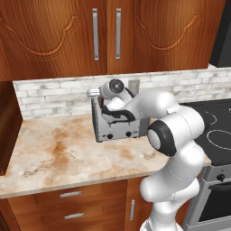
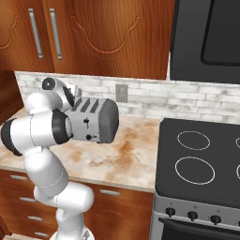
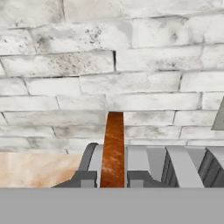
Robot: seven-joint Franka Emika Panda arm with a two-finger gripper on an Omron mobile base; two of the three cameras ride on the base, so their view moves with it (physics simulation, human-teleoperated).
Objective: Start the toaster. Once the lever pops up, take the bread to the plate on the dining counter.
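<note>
The silver-grey toaster (image 1: 118, 130) (image 2: 96, 119) stands on the counter against the brick wall, with my arm bent over it. In the hand view my gripper (image 3: 113, 178) is shut on the bread (image 3: 114, 148). The slice is tan-brown and seen edge-on, standing upright between the two dark fingertips (image 3: 84, 177), just above the toaster's slots (image 3: 151, 162). My hand (image 1: 115, 89) sits over the toaster's left end. The plate and the dining counter are out of view.
A beige marbled counter (image 1: 54, 153) runs to the left of the toaster. A black stove (image 2: 201, 154) adjoins it on the right, under a dark microwave (image 2: 206, 37). Wood cabinets (image 1: 108, 31) hang above, and a wall outlet (image 2: 122, 93) sits behind the toaster.
</note>
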